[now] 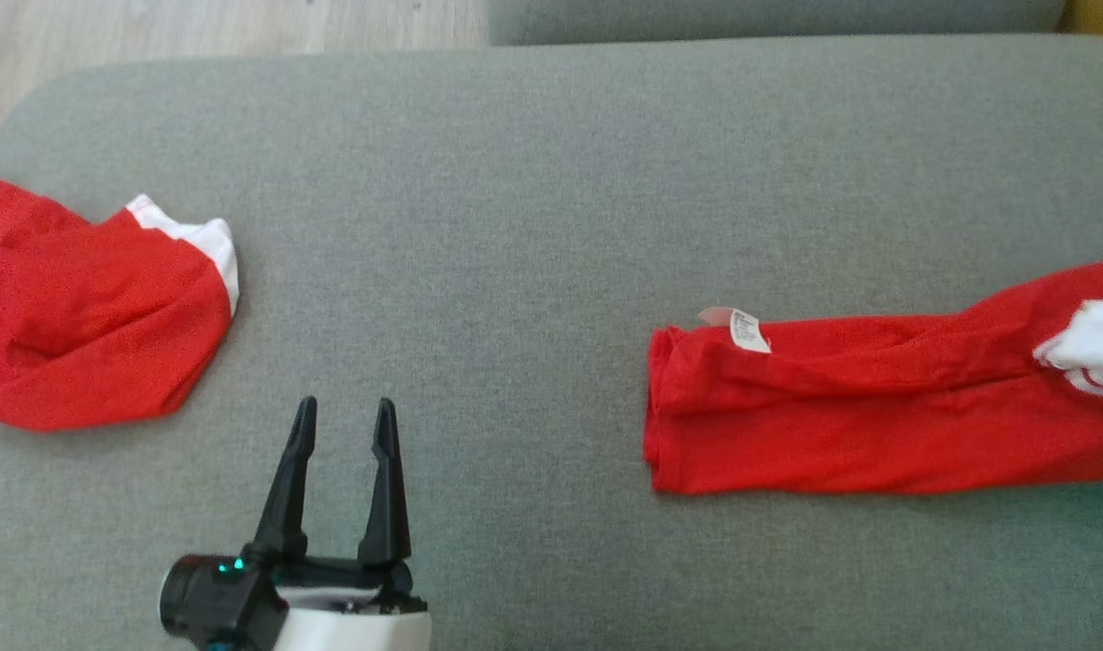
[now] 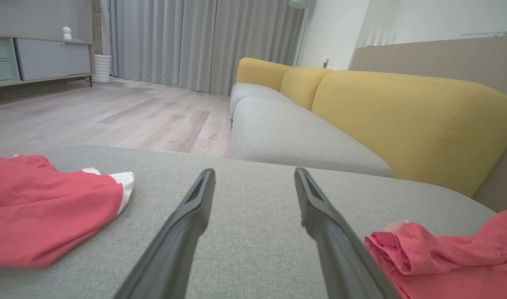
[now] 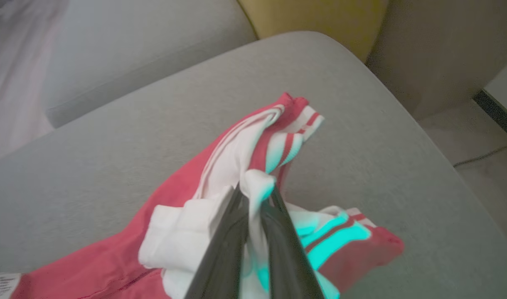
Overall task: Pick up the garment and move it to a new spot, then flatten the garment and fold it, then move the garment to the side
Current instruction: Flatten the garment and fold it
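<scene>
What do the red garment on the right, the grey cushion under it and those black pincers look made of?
The red garment: seemingly soft knit fabric, matt; it creases and bunches, and carries a sewn-in label. The grey cushion: woven upholstery cloth, matt, with a flecked weave showing. The fingers of the left gripper: probably hard plastic or coated metal; smooth, dull black.

Left tool (image 2: 254, 173) spread wide above grey cushion (image 2: 253, 253), red garment (image 2: 444, 265) right, red cloth (image 2: 41, 216) left

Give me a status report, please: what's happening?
Left gripper open, above the grey cushion. Right gripper shut on white fabric of the red garment. At left, a second red garment lies apart.
</scene>
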